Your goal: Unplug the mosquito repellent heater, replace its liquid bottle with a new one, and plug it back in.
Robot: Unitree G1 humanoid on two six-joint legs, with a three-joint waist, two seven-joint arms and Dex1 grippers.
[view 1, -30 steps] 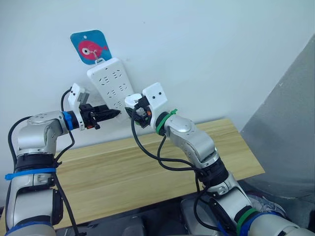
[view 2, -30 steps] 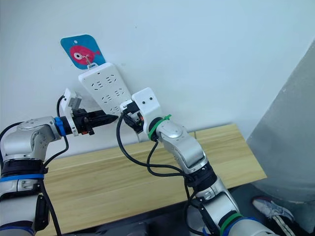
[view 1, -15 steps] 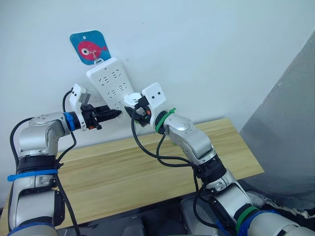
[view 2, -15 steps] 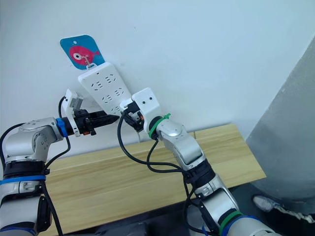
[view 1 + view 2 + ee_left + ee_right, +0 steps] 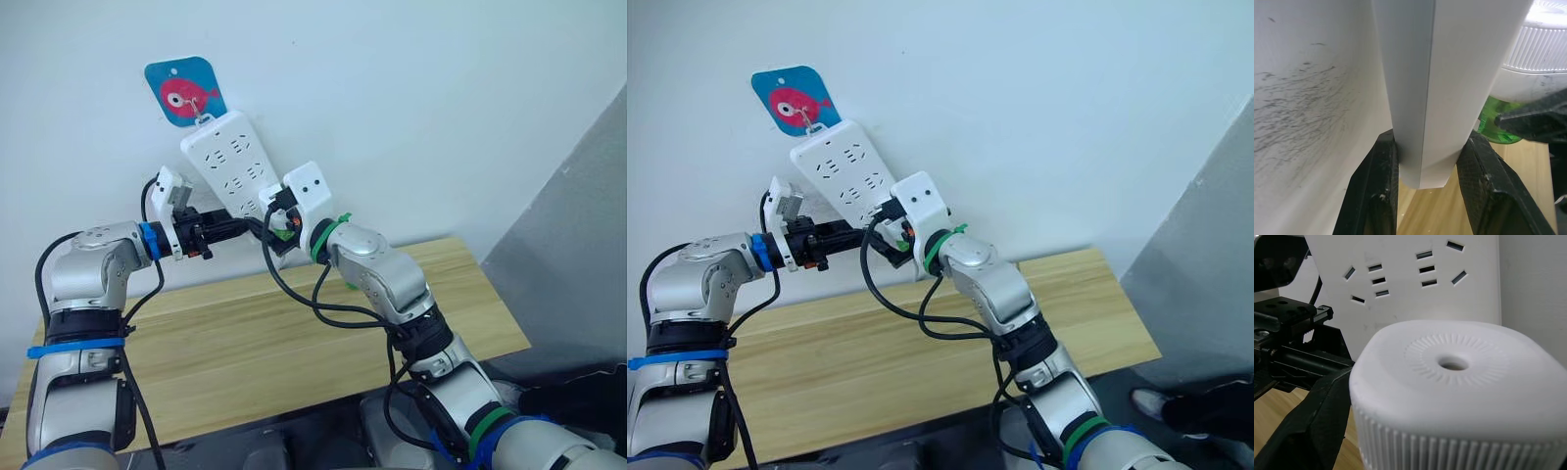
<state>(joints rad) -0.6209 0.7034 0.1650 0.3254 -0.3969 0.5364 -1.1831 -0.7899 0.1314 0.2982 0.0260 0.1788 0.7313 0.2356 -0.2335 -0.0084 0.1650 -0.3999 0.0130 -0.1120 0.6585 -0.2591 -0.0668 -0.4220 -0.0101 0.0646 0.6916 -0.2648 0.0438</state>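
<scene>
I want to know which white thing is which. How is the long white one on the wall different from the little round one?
The power strip is long and flat, with rows of plug holes; the heater is small and rounded, with one hole on top. The strip hangs from a fish hook; the heater sits at the strip's lower end, with a green bottle beneath. Both are white plastic.

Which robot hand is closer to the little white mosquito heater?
Right. The right gripper is open at the mosquito repellent heater; the left gripper clamps the power strip beside it.

The right gripper (image 5: pixel 266 221) hides most of the green bottle (image 5: pixel 1497 128).
</scene>
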